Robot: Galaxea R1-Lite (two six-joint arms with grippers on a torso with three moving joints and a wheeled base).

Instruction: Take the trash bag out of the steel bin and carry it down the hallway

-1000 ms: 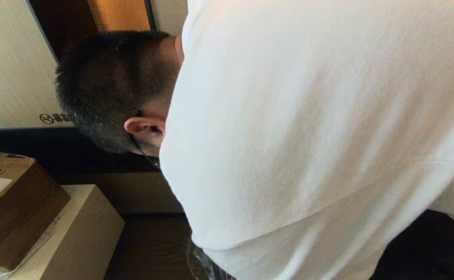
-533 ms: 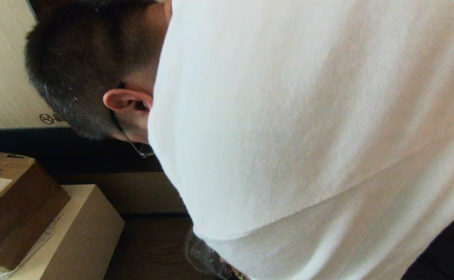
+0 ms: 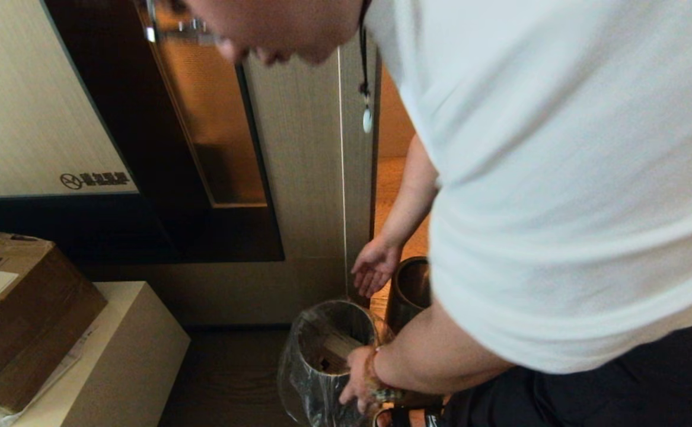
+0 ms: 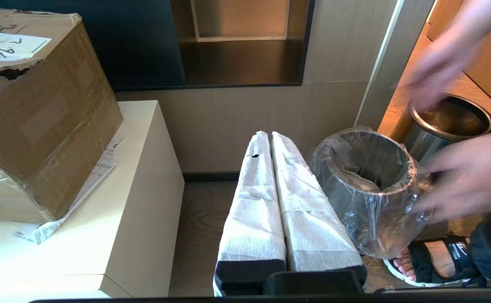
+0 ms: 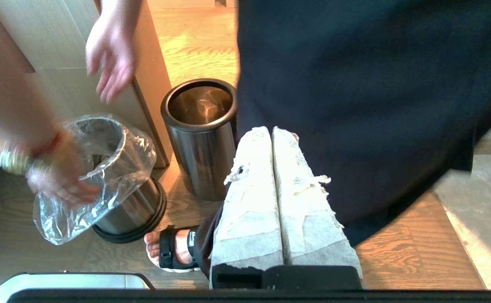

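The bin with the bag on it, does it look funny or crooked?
No. The bagged steel bin is upright, flat on the floor, with a person's hand beside its trash bag. The bag hangs loose outside. A second bin stands upright, unlined.

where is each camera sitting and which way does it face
head view: on the robot's head, facing down at a person bent over the lined bin; no robot part shows.
left wrist view: behind the shut left gripper, facing the cardboard box and lined bin.
right wrist view: behind the shut right gripper, facing the bare bin and floor.
shared: both bins and the person's hands show in all three.
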